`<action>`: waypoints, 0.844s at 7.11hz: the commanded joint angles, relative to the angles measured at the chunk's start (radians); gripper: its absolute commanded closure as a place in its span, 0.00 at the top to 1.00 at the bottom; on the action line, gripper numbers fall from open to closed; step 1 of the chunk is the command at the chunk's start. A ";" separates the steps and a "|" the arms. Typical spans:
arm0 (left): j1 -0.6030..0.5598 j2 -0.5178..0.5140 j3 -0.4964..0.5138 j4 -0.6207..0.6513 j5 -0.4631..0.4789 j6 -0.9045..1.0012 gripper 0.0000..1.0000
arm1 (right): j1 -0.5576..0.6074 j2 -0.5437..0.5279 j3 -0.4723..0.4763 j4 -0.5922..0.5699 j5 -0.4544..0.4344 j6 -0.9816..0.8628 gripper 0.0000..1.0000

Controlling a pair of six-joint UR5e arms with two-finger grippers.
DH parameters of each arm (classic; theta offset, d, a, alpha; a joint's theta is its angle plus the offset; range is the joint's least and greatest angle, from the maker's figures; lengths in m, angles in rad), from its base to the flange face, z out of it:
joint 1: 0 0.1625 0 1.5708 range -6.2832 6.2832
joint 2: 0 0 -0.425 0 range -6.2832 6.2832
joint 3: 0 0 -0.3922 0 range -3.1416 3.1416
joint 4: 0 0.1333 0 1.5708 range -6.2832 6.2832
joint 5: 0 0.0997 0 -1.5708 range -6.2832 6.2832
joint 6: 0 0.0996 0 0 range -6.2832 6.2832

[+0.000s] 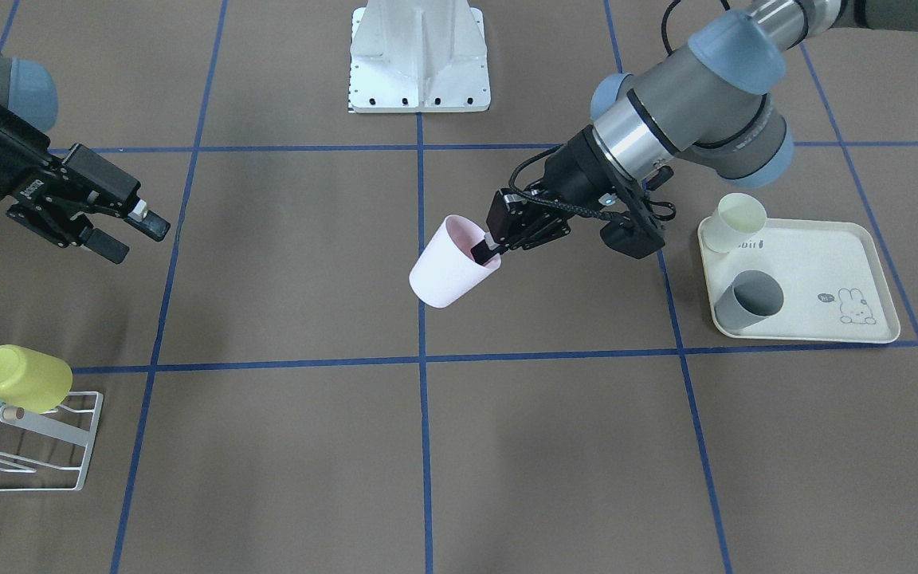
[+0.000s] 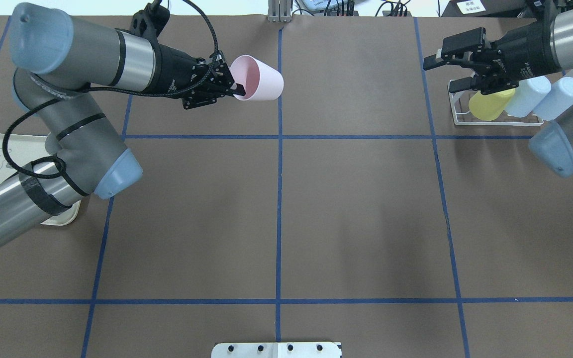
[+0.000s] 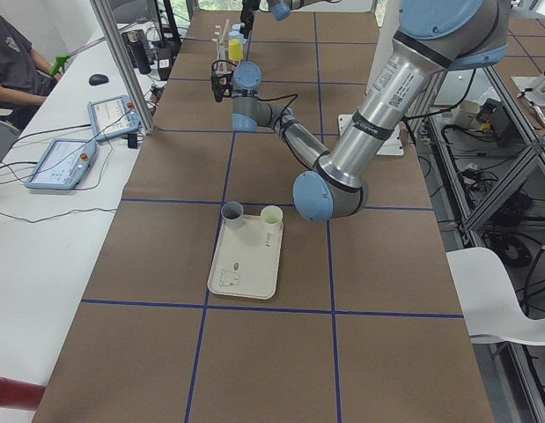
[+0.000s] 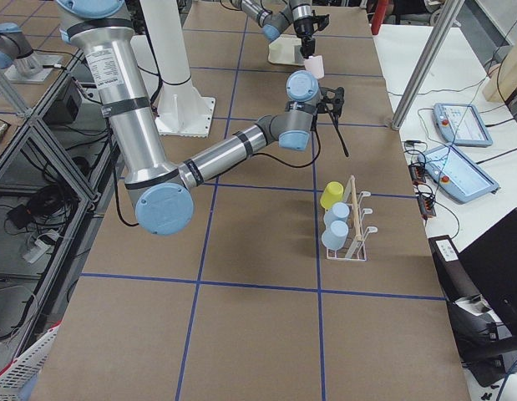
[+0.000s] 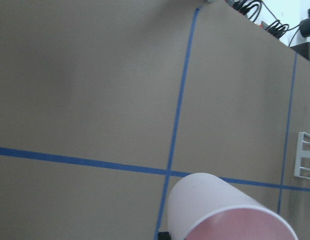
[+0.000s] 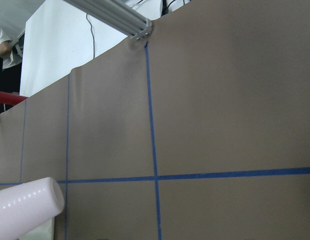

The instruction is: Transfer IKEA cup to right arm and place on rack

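Observation:
A pale pink cup hangs tilted in the air over the table's middle line, on the operators' side. My left gripper is shut on its rim, one finger inside and one outside; it also shows in the overhead view with the cup. The cup fills the bottom of the left wrist view and shows at the lower left of the right wrist view. My right gripper is open and empty, held above the table near the white wire rack, well apart from the cup.
The rack holds a yellow cup and two pale blue cups. A cream rabbit-print tray under my left arm holds a grey cup and a pale green cup. A white base plate stands at the robot's side.

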 commanded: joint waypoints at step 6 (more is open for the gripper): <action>0.164 -0.030 0.046 -0.527 0.271 -0.411 0.00 | -0.157 0.088 -0.020 0.530 -0.190 0.658 0.98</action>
